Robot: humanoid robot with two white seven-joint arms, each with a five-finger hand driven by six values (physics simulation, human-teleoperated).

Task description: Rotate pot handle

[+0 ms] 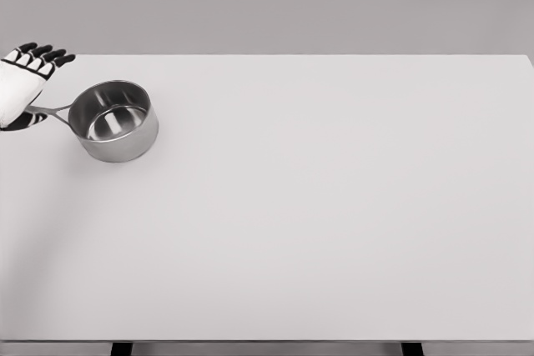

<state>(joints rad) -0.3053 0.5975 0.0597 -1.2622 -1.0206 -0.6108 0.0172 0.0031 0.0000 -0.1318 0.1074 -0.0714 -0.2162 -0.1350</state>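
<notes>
Left hand [23, 81] at far-left edge of surface [334, 206], arm coming in from the left. Fingers [42, 52] extended, roughly flat, pointing away w/ dark tips showing; not curled round anything. Palm sits over the outer end of the pot handle [52, 111], so that end is hidden. Can't tell if palm is pressing on it or just above it. No grasp visible.

Pot [114, 121]: small steel saucepan, upright, empty, far-left part of surface, just right of the hand. Handle runs left from pot wall toward the hand, so handle tip is where the hand can reach w/out crossing the body of the pot.

Judgement: flat hand at handle end suits a sideways push or sweep, using the handle as a lever so pot pivots on its base. Contact far out on the handle = more turning, less sliding. Risk: pot near left edge, a push could skid it rather than spin it.

Right hand not in view. Rest of surface to the right bare.
</notes>
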